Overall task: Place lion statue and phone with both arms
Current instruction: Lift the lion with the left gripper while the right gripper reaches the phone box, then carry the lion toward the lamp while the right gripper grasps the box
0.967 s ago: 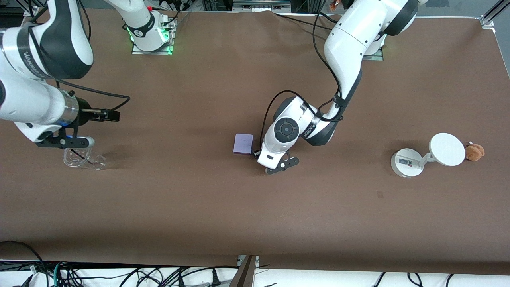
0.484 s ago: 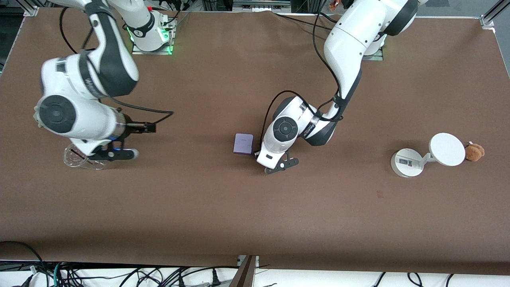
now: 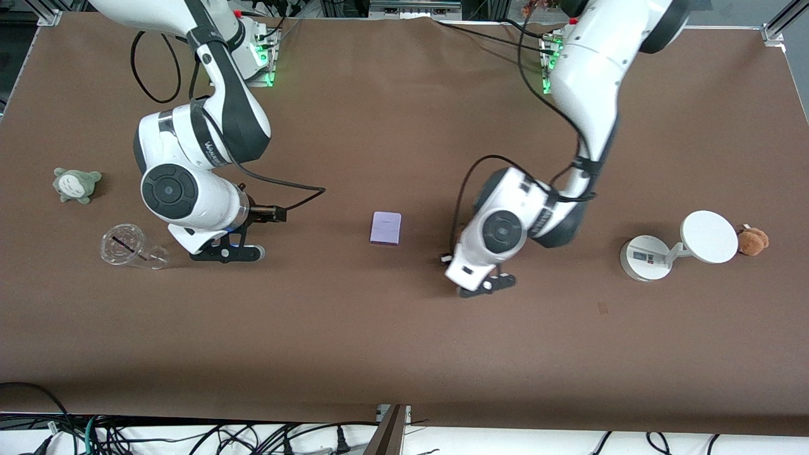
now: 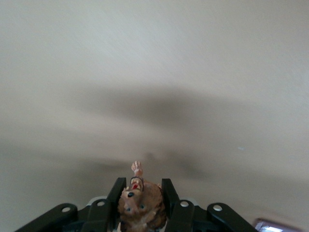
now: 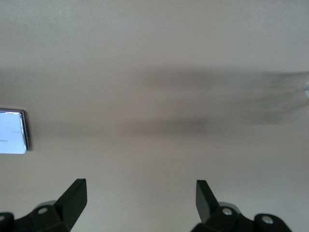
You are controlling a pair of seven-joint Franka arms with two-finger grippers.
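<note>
The left end effector (image 4: 141,198) hangs over the bare table (image 3: 404,341) toward the left arm's end from the phone (image 3: 385,228), clenched on the lion statue (image 4: 141,205). The right end effector (image 5: 140,191), fingers spread and empty, hovers between the phone and a clear cup (image 3: 126,248).

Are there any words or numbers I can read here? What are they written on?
On the right arm, dark band: white lettering, too blurred to read.
On the white round device, small display: marks too small to read.
On the phone: faint mark, unreadable.
On the left claw gripping the lion statue and the open right claw, both over the table: none.
</note>
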